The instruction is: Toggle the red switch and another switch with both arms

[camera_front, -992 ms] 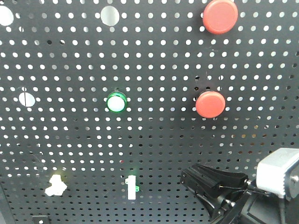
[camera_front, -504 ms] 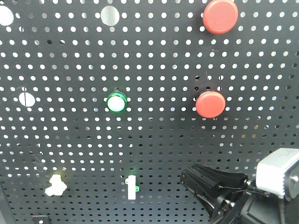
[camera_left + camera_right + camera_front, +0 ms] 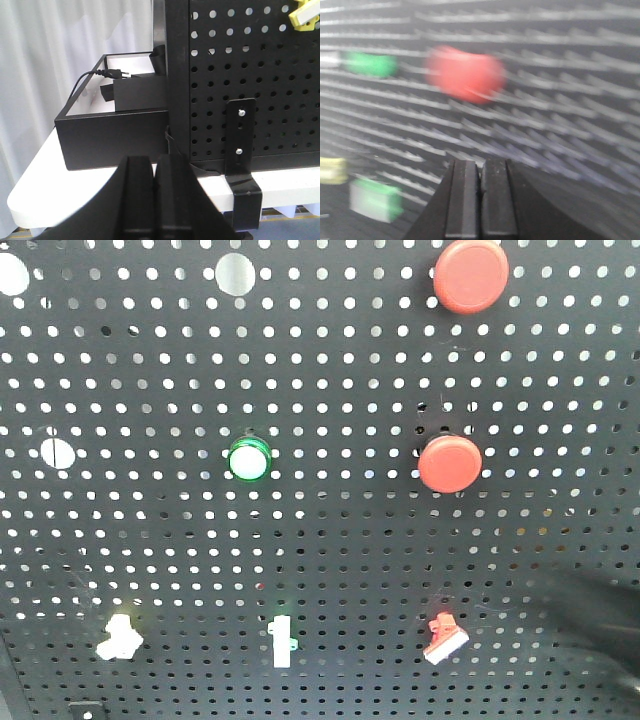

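small red switch (image 3: pixel 445 639), lever tilted

Light shines through the pegboard (image 3: pixel 320 540) holes from behind, brightest at the top, dimmer low down. The front view is sharp apart from a dark smear at lower right. The right wrist view is streaked with motion blur. The left wrist view is crisp, with its curtain (image 3: pixel 60 45) evenly bright.

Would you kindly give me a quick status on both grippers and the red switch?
Left gripper shut, low beside the pegboard edge. Right gripper shut, view motion-blurred. Red switch uncovered, nothing touching it.
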You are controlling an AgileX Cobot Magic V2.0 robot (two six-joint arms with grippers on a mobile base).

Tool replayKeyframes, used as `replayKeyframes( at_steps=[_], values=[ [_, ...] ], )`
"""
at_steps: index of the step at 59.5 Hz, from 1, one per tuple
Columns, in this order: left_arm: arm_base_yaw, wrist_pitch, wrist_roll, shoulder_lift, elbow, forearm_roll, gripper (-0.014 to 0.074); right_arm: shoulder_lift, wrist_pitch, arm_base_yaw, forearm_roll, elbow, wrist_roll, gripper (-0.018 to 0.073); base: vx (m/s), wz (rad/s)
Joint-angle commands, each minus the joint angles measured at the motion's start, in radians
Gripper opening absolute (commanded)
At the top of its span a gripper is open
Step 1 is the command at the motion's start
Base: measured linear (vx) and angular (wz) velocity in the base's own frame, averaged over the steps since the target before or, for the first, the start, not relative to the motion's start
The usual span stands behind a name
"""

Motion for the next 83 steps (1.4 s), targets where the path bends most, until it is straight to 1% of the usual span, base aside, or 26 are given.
replayKeyframes(
  at_steps=[1,10,13,19,28,32,35,46,83],
  values=[
    [-0.002,-0.080,-0.009,-0.009,0.018,-0.011,0.0002,-0.107,-0.053,-0.130,0.006,0.058,-0.004,-0.0006,0.00,0.00],
    [-0.002,-0.080,-0.009,-0.009,0.018,-0.011,0.0002,-0.303,-0.020,-0.307,0.008,0.208,-0.005,-0.0006,0.00,0.00],
    [-0.002,-0.080,-0.009,-0.009,0.018,-0.011,0.0002,-0.359,0.002,-0.347,0.012,0.258,-0.005,-0.0006,0.00,0.00],
    [-0.002,-0.080,-0.009,-0.009,0.018,-0.011,0.0002,-0.474,0.056,-0.392,0.026,0.347,-0.004,-0.0006,0.00,0.00],
    [-0.002,-0.080,-0.009,-0.009,0.018,-0.011,0.0002,-0.584,0.080,-0.396,0.026,0.452,0.002,-0.0006,0.00,0.00],
    [-0.002,-0.080,-0.009,-0.009,0.018,-0.011,0.0002,-0.580,0.069,-0.396,0.026,0.490,0.023,-0.0006,0.00,0.00],
    [-0.002,-0.080,-0.009,-0.009,0.018,-0.011,0.0002,-0.579,0.138,-0.396,0.025,0.485,0.025,-0.0006,0.00,0.00],
    [-0.002,-0.073,-0.009,-0.009,0.018,-0.011,0.0002,-0.579,0.203,-0.398,0.018,0.486,0.010,-0.0006,0.00,0.00],
    [-0.002,-0.062,-0.009,-0.009,0.018,-0.011,0.0002,-0.579,0.231,-0.398,0.021,0.486,0.010,-0.0006,0.00,0.00]
  ],
)
